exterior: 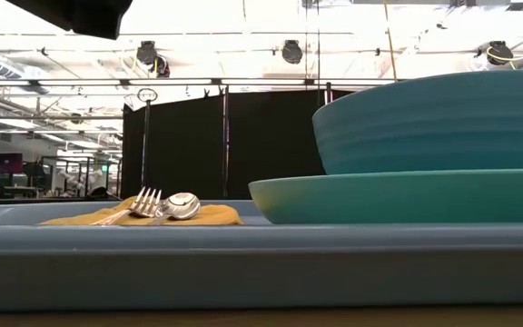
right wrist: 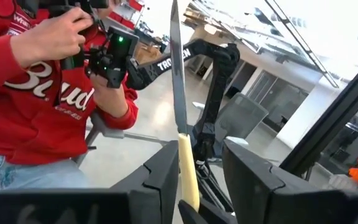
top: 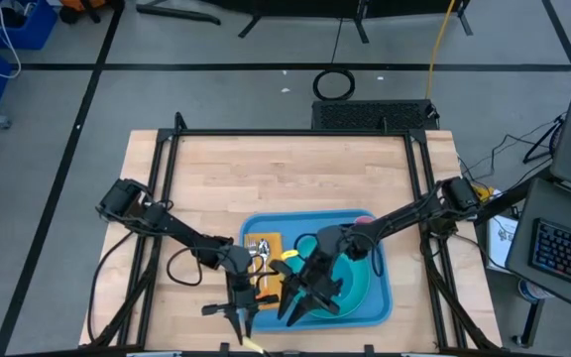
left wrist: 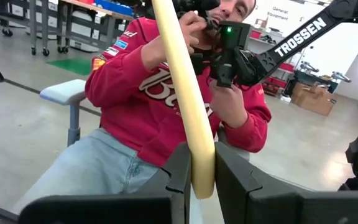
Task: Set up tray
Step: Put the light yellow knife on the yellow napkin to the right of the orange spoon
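**Yellow-handled knife passing between two grippers above the blue tray**

Blue plastic, the tray lies at the near edge of the bench, right of its middle. It already carries a teal plate with a bowl stacked on it. Beside them, an orange napkin holds a fork and a spoon.

The knife is apparently the last piece, and only the left arm holds it in the air, probably to regrip it before placing. The left gripper hangs just off the tray's left rim, over the bench's near edge. Its jaws pinch the pale yellow handle, which stands upright.

The right gripper reaches from the bench's right side and is held level over the tray, next to the plate. The handle's end and the blade's base sit beyond its jaws. Neither finger touches the handle, and its jaws look partly spread, not yet clamped.

Past the grippers, a seated person in a red sweatshirt handles a controller.
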Robot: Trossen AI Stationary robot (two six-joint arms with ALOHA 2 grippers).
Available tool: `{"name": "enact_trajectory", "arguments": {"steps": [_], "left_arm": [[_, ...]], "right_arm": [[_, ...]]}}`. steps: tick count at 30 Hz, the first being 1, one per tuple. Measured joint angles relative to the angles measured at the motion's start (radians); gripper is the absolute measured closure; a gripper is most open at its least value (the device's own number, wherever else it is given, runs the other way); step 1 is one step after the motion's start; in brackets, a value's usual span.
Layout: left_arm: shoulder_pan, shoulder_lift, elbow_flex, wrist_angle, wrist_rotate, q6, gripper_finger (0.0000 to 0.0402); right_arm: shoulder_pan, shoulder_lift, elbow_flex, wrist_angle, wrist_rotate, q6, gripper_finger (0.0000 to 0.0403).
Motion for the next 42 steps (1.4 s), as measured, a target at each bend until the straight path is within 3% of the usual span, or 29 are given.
{"name": "enact_trajectory", "arguments": {"steps": [19, 24, 36, 42], "left_arm": [[-0.030, 0.000, 0.000, -0.095, -0.003, 0.029, 0.0355], [-0.035, 0.000, 0.000, -0.121, -0.050, 0.031, 0.0355], [-0.026, 0.000, 0.000, -0.130, -0.032, 0.043, 0.0355], [-0.018, 0.000, 0.000, -0.158, -0.053, 0.037, 0.0355]], "right_arm": [[0.062, -0.022, 0.000, 0.036, 0.033, -0.101, 0.0289], [0.062, -0.029, 0.000, 0.040, 0.063, -0.101, 0.0280], [0.065, -0.029, 0.000, -0.024, -0.074, -0.101, 0.0284], [0.074, -0.029, 0.000, -0.020, -0.075, -0.113, 0.0284]]}}
